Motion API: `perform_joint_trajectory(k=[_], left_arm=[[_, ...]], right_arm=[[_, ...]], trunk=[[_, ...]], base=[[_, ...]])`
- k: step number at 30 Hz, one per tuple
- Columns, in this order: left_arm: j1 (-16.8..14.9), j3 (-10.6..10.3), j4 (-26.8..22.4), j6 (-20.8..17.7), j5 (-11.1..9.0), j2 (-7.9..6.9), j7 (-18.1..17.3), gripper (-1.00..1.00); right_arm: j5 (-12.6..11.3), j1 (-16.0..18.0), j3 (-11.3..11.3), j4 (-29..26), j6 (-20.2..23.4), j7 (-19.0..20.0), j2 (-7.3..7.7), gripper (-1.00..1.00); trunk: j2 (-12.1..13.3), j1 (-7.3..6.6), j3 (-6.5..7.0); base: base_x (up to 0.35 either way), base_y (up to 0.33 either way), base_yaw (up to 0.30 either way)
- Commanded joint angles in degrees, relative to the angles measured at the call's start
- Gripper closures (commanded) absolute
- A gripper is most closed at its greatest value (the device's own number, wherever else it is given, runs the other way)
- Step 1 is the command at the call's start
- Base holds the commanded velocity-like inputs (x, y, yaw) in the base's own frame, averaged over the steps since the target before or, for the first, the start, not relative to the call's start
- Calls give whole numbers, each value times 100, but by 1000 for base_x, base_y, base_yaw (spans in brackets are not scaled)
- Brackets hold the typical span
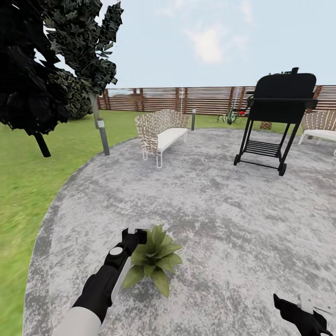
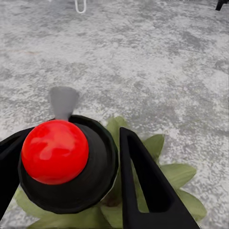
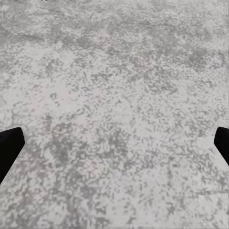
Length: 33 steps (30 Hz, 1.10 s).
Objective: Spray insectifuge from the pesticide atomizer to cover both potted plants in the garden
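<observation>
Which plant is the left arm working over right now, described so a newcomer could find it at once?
Start from the round grey paving ringed by lawn, with the black grill at its far side. On the paving's near part, right beside the left gripper, sits the potted plant, a low rosette of broad pointed green leaves. It is the lone plant on the paving; the spiky plant grows far off by the fence.
</observation>
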<state>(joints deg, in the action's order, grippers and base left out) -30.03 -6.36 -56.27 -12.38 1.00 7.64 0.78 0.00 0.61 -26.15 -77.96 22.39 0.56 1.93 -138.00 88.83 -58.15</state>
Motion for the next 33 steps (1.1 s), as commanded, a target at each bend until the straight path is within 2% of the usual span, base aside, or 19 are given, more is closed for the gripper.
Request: perform_joint_trajectory(k=[1, 7, 18, 24, 33], left_arm=[[-3, -6, -7, -31, 13, 1, 10, 100], [-5, -6, -7, -30, 14, 1, 10, 100], [-3, -7, -24, -30, 13, 1, 10, 100], [-5, -10, -25, -28, 13, 1, 10, 100], [-3, -7, -25, -28, 14, 1, 10, 100]], right_arm=[[0, 1, -4, -9, 32, 6, 0, -100], [0, 2, -4, -9, 33, 6, 0, -100], [0, 1, -4, -9, 32, 6, 0, -100], [0, 1, -4, -9, 32, 6, 0, -100], [0, 1, -4, -9, 31, 6, 0, -100]], trunk=[[-2, -1, -6], [-2, -1, -6], [-2, -1, -6], [-2, -1, -6], [-2, -1, -6]], base=[[16, -29, 286], [64, -21, 119], [284, -180, 2], [56, -51, 3], [3, -3, 233]])
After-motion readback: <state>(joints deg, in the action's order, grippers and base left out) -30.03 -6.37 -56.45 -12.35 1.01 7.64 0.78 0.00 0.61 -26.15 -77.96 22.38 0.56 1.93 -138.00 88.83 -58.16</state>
